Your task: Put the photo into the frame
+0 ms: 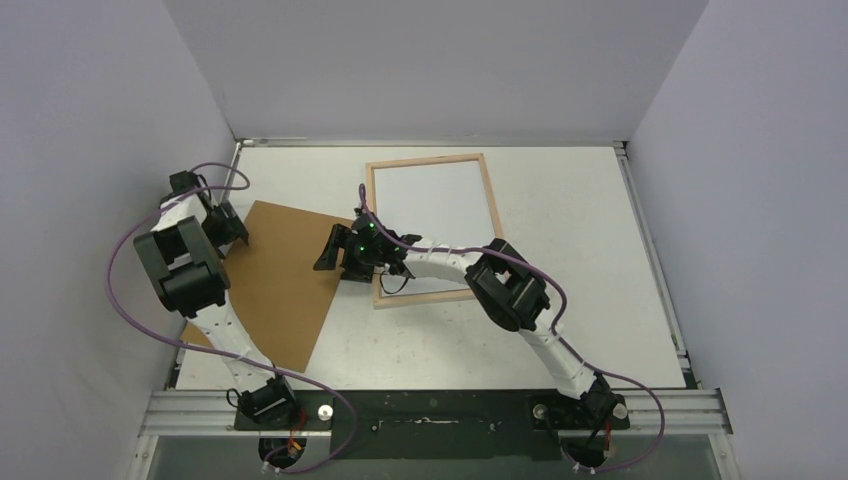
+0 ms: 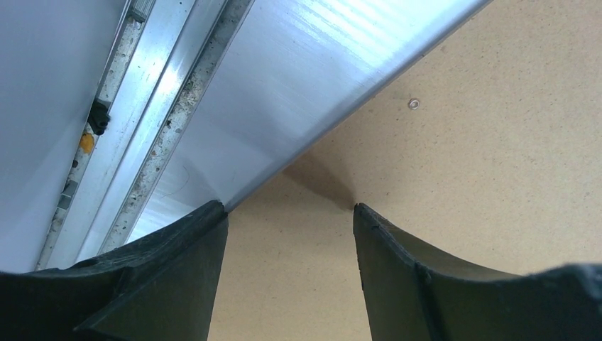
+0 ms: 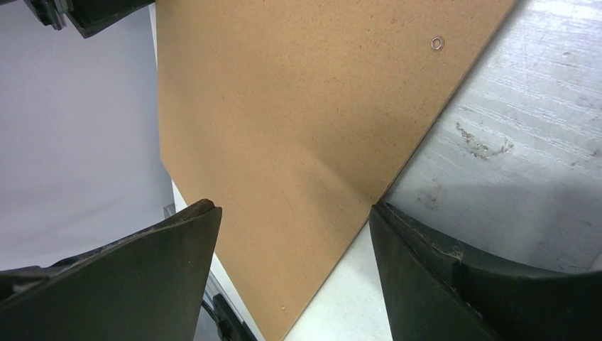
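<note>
The frame (image 1: 430, 160) lies back side up at the middle rear of the table, its pale wood rim around a white rectangle. The photo's printed face shows in no view. A plain brown backing board (image 1: 285, 275) lies left of the frame. My left gripper (image 1: 232, 228) (image 2: 287, 209) hovers open over the board's far left edge, nothing between its fingers. My right gripper (image 1: 330, 255) (image 3: 291, 206) is open at the board's right corner beside the frame's left rail. Its jaws straddle the board's (image 3: 284, 142) edge, one fingertip (image 3: 383, 213) at that edge.
An aluminium rail (image 2: 152, 92) and the grey side wall (image 1: 110, 120) border the table close to the left gripper. A small metal ring (image 3: 436, 43) (image 2: 414, 104) sits in the board. The right arm (image 1: 510, 290) crosses the frame's lower rail.
</note>
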Robot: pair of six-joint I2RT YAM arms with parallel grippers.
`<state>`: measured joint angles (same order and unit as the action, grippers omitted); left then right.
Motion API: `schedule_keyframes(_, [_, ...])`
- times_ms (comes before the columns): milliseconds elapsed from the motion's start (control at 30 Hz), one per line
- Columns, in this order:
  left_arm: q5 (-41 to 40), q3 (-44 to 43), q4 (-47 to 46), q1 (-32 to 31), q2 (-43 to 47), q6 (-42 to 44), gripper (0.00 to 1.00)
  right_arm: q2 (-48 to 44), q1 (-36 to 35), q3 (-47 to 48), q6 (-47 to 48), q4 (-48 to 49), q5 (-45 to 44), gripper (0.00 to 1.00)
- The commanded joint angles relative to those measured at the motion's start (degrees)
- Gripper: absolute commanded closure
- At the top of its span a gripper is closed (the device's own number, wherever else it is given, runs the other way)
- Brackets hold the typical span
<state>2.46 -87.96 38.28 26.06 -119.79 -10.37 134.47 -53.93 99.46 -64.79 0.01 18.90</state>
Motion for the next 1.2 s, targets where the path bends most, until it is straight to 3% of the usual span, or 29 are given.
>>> schedule_keyframes(0, [10.31, 4.49, 8.44, -1.19, -1.78, -5.21, 0.38, -6.2, -1.0, 0.08, 0.64, 12.04, -0.28, 0.23])
schedule_keyframes(567, [10.91, 6.27, 8.28, -2.23, 0.94, -6.32, 0.39, -11.62, -0.69, -5.17, 1.37, 13.2, -1.93, 0.23])
schedule_keyframes(900, [12.6, 8.08, 6.72, -10.65, 0.94, -9.04, 0.39, -15.28, 0.98, -7.8, 3.08, 11.58, -4.42, 0.23])
schedule_keyframes(1167, [14.07, 7.41, 6.22, -15.48, 0.92, -11.26, 0.39, -20.63, 3.62, -15.6, 2.01, 12.51, -6.02, 0.23])
